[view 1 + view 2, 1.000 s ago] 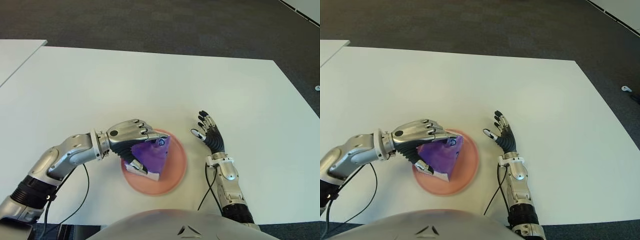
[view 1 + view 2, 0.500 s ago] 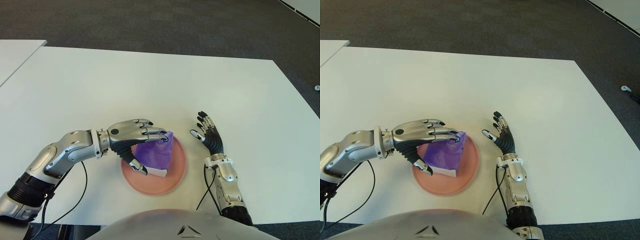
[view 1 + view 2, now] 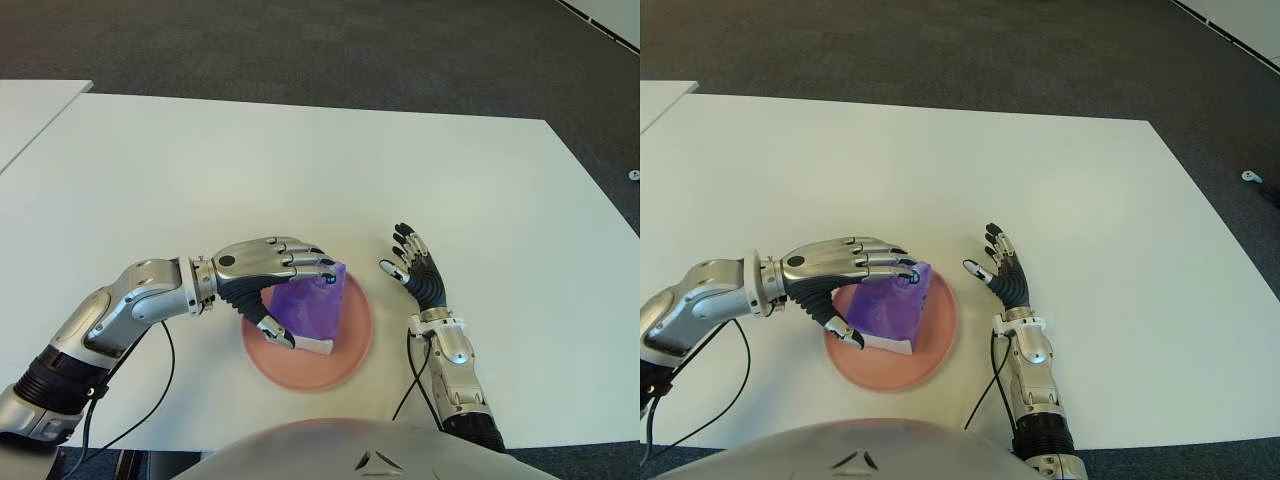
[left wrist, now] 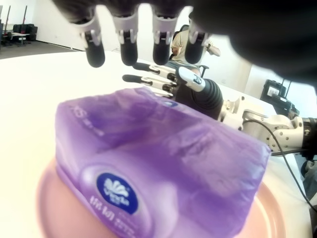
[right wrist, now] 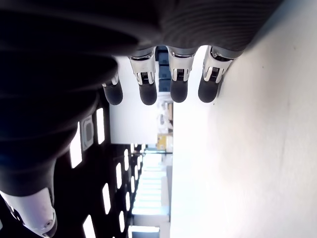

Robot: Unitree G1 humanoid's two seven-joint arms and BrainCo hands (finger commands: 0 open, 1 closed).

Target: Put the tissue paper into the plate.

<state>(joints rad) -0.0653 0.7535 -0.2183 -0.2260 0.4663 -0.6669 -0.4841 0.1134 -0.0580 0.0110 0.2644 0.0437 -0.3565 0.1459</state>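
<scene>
A purple tissue pack (image 3: 318,312) lies flat in the pink plate (image 3: 354,345) near the table's front edge. My left hand (image 3: 302,300) hovers over the pack from the left, fingers stretched out above it and thumb beside its near end. The left wrist view shows the fingertips (image 4: 128,47) clear of the pack (image 4: 158,163), holding nothing. My right hand (image 3: 400,255) shows just right of the plate, fingers spread and empty.
The white table (image 3: 300,170) stretches far beyond the plate and to both sides. A black cable (image 3: 165,390) hangs under my left forearm at the front edge. A second white table (image 3: 30,110) stands at far left, dark carpet beyond.
My left hand's fingers uncurled from the tissue pack, which settled lower into the plate. The hand now stays stretched flat above it. The right hand has not moved.
</scene>
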